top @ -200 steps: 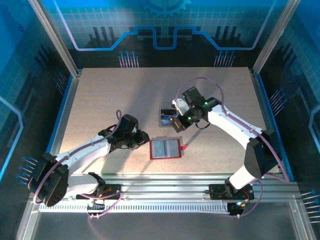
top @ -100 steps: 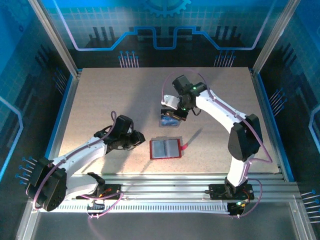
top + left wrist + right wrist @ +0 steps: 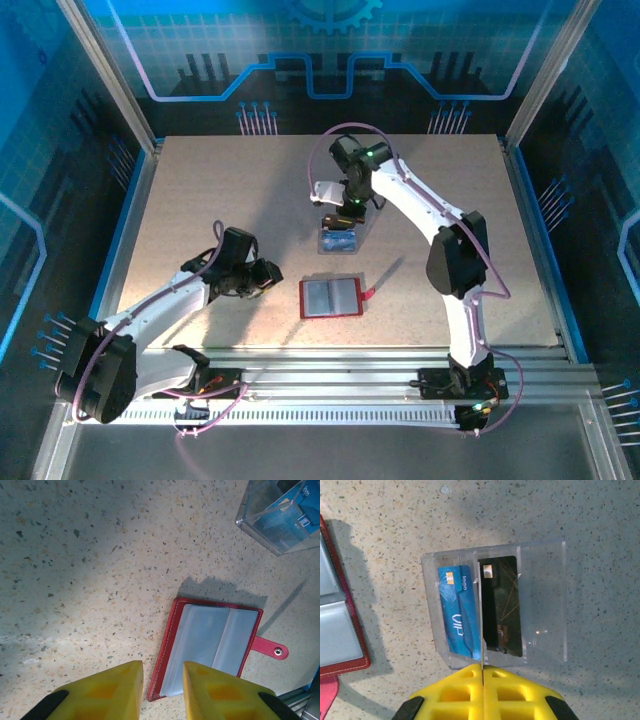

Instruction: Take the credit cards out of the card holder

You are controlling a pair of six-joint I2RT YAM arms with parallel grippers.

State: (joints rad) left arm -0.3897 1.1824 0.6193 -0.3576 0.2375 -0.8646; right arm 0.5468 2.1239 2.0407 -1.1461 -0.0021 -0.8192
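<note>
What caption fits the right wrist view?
Shut right claw over clear tray holding blue card and black card; red holder left.

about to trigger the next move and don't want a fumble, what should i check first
1. card holder lies open and flat on the table: ok
2. left gripper has its jaws apart with nothing between them: ok
3. right gripper is shut, above the clear tray: ok
4. blue card and black card sit in the tray: ok
5. more cards left in the holder's pockets: cannot tell
</note>
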